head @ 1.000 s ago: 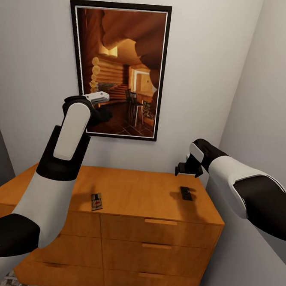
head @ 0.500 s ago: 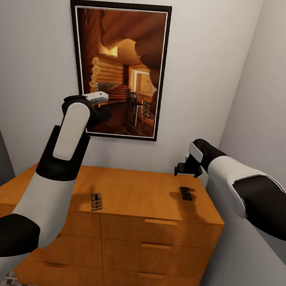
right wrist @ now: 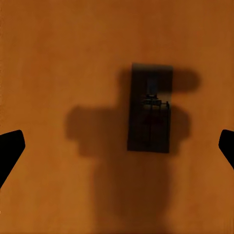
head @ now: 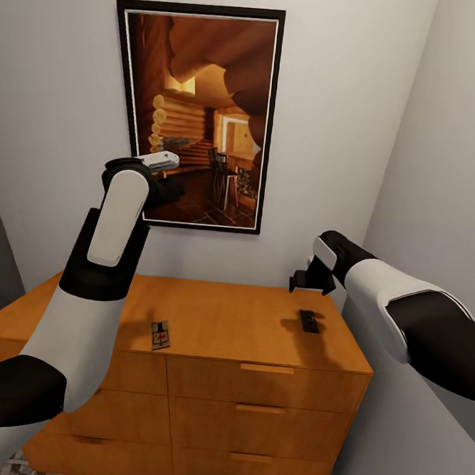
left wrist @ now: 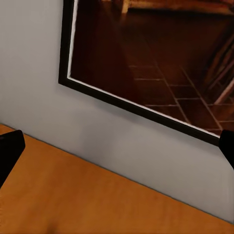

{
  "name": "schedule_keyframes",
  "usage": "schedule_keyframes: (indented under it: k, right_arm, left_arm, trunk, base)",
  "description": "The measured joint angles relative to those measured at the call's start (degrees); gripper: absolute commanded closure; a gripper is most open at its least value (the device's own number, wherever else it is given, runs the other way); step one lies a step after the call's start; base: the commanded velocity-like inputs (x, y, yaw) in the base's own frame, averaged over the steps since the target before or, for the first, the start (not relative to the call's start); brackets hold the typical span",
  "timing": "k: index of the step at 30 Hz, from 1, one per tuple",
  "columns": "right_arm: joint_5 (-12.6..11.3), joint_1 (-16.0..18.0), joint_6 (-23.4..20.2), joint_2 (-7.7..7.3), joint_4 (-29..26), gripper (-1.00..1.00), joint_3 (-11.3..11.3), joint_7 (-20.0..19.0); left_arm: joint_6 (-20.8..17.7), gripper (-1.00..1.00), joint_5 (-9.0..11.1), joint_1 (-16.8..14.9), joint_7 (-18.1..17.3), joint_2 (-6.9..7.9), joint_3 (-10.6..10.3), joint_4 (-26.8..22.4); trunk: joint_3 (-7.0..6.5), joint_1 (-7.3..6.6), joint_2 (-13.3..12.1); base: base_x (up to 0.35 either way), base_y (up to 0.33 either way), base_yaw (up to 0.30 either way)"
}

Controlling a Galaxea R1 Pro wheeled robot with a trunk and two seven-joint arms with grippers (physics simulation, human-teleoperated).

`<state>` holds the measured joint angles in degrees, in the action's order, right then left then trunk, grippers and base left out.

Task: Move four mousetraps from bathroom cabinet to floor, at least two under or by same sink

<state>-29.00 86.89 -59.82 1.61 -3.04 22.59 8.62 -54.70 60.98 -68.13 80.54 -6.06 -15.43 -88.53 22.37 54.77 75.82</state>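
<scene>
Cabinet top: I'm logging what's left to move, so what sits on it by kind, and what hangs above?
Mousetraps on the cabinet top: 2, one near the front edge, one in shadow under the right pincer
Framed pictures: 1
Total: 3

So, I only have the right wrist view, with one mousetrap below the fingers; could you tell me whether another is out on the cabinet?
Observer: Yes, a second mousetrap lies near the cabinet top's front edge, toward the left arm's side.
Operator: Thanks; where is the left gripper?
Observer: The left gripper is raised in front of the framed picture.
Operator: And where on the top is my trap?
Observer: Your mousetrap lies near the right end, beside the side wall.
</scene>
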Motion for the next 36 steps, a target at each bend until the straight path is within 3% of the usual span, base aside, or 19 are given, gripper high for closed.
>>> schedule_keyframes:
  k: [36]
  right_arm:
    - [0.0, 0.0, 0.0, -0.11, -0.15, -1.0, 0.08, -0.08]
  left_arm:
    - [-0.03, -1.0, -0.02, 0.0, 0.17, 0.04, -0.02, -0.11]
  trunk:
    - [0.0, 0.0, 0.0]
  base:
    - [0.021, 0.0, 0.0]
